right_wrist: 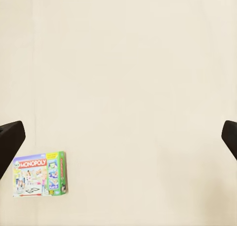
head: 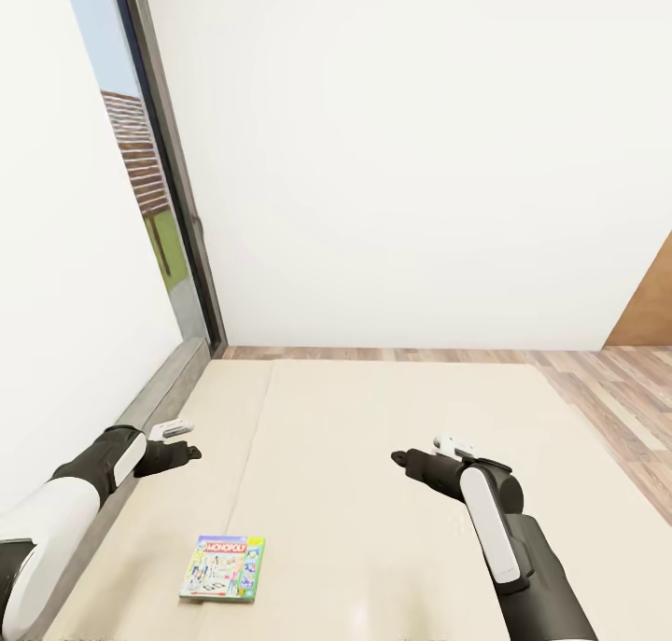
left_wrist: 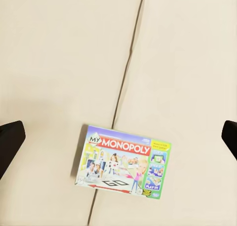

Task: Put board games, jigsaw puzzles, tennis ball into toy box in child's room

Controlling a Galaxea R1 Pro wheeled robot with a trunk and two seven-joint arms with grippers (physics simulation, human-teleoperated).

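One board game, a flat pale multicoloured Monopoly box, lies flat on the beige mattress of the bed, toward its near left part. My left gripper hovers open above the mattress, beyond the box and slightly left of it. In the left wrist view the box lies below the open left gripper, beside a seam in the mattress. My right gripper is open over the middle of the bed, well to the right of the box. The right wrist view catches the box off to one side.
A low grey ledge runs along the bed's left side under a tall dark-framed window. White wall stands behind the bed. Wood-plank floor lies beyond and to the right, with a brown panel at far right.
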